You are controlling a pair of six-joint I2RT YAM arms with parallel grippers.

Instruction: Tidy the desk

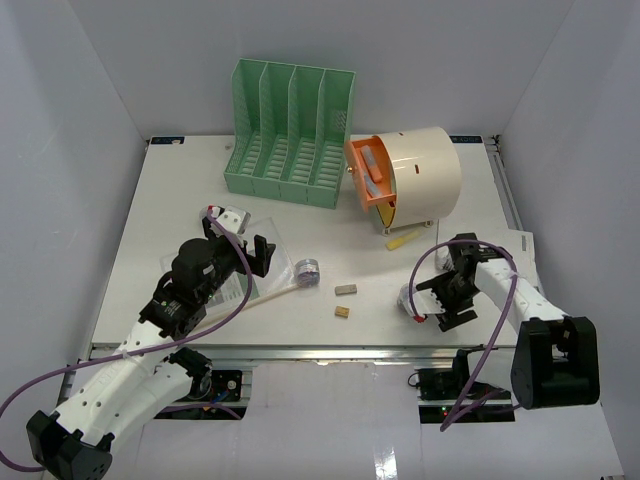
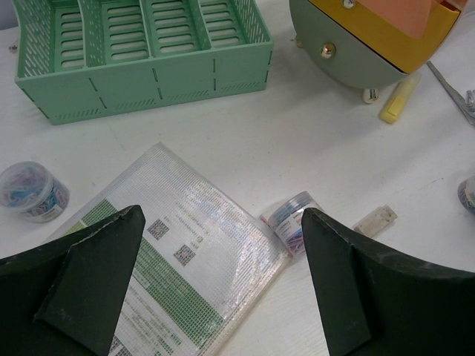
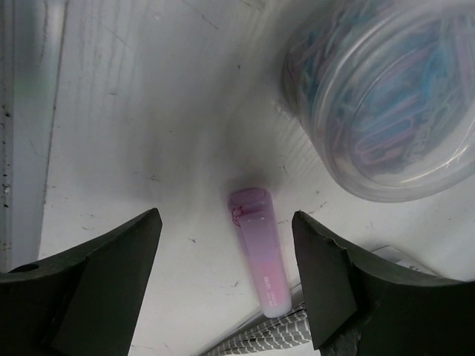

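On the desk (image 1: 180,190) beneath both arms, the right gripper (image 3: 224,222) hangs spread over a pink marker (image 3: 260,259) that looks light, hard and prone to roll, so it is best pinched across its barrel, while the left gripper (image 2: 223,222) gapes above a floppy mesh pouch (image 2: 185,256).

Top external is looking down from above and behind the near edge over the desk (image 1: 180,190). Left wrist is angling forward and down, sharing the green file rack (image 2: 141,52) with it. Right wrist is pointing down, close above a pink tube (image 3: 258,252).
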